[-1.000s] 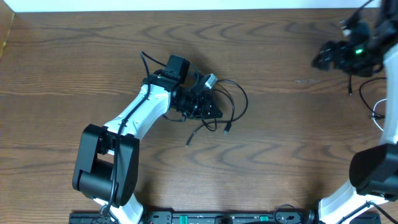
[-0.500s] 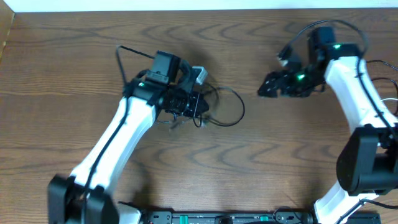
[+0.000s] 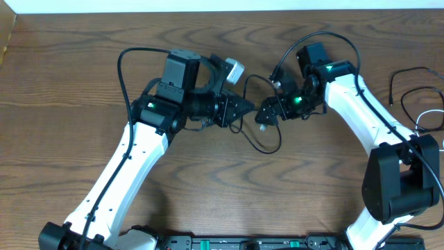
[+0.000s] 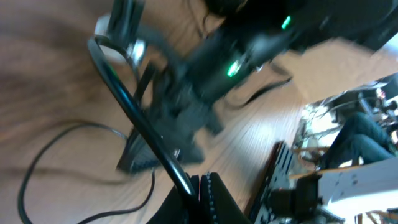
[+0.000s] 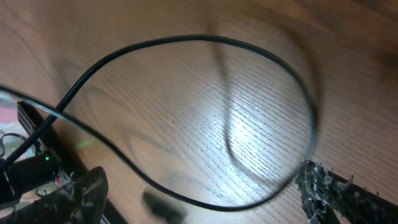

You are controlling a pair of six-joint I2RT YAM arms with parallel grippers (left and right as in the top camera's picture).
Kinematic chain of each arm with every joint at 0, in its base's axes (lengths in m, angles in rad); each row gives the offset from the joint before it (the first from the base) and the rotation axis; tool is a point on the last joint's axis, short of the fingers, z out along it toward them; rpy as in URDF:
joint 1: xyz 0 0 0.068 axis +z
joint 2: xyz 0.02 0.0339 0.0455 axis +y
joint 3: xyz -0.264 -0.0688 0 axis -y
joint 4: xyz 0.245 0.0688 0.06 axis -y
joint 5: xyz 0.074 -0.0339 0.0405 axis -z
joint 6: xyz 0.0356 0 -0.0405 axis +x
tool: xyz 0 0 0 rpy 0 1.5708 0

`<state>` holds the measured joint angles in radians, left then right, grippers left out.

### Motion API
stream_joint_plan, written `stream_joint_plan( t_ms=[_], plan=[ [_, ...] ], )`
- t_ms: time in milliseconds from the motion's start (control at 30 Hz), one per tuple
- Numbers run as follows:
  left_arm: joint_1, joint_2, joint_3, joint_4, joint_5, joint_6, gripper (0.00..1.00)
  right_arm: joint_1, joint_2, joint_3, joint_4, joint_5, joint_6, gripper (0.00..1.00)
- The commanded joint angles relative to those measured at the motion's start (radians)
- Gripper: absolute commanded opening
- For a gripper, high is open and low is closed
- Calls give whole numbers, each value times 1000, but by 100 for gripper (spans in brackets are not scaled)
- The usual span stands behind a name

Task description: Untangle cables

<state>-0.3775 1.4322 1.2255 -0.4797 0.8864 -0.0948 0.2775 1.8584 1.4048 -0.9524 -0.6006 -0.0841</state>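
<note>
The left hand (image 3: 241, 110) looks clamped on a black cable (image 5: 186, 38), though its own wrist view is blurred. The loop trails off toward 5 o'clock. Just at its 3 o'clock, the right hand (image 3: 266, 115) holds its fingers (image 5: 339, 186) wide apart over that loop. At the 3 o'clock edge of the tabletop (image 3: 69, 69) lie other cables (image 3: 393, 85), already separated, so probably only this cable remains. Half a second ago the right hand was well apart from the left; now it has closed in.

No readable txt, labels, brand names, nos. or signs showing in any view; the left wrist view blurring too much for lettering.
</note>
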Motion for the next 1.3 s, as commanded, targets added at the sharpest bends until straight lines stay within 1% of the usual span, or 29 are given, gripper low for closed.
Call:
stream_joint_plan(
  t_ms=[0, 167, 333, 467, 600, 733, 933, 1067, 1167, 1200, 1233, 1267],
  plan=[
    [1, -20, 21, 69, 94, -90, 8, 19, 7, -6, 3, 27, 8, 94],
    [1, -28, 21, 209, 182, -196, 8, 35, 7, -6, 23, 104, 9, 93],
    [1, -38, 21, 338, 252, -291, 8, 40, 7, -6, 40, 132, 9, 92],
    [1, -53, 21, 415, 259, -354, 8, 40, 7, -6, 64, 132, 9, 92],
    [1, -70, 21, 446, 259, -365, 8, 40, 7, -6, 93, 131, 9, 91],
    [1, -85, 21, 505, 259, -402, 8, 45, 7, -6, 111, 130, 9, 92],
    [1, -94, 21, 594, 259, -455, 8, 71, 8, -7, 112, 130, 9, 85],
    [1, -94, 21, 606, 258, -481, 8, 100, 9, -13, 127, 131, 9, 82],
    [1, -94, 21, 615, 260, -515, 8, 122, 9, -28, 167, 131, 9, 73],
    [1, -94, 21, 626, 270, -525, 8, 129, 9, -36, 186, 131, 9, 68],
    [1, -94, 21, 645, 283, -536, 8, 135, 9, -46, 208, 131, 10, 65],
    [1, -94, 21, 658, 289, -545, 8, 142, 9, -58, 232, 132, 19, 64]
  ],
)
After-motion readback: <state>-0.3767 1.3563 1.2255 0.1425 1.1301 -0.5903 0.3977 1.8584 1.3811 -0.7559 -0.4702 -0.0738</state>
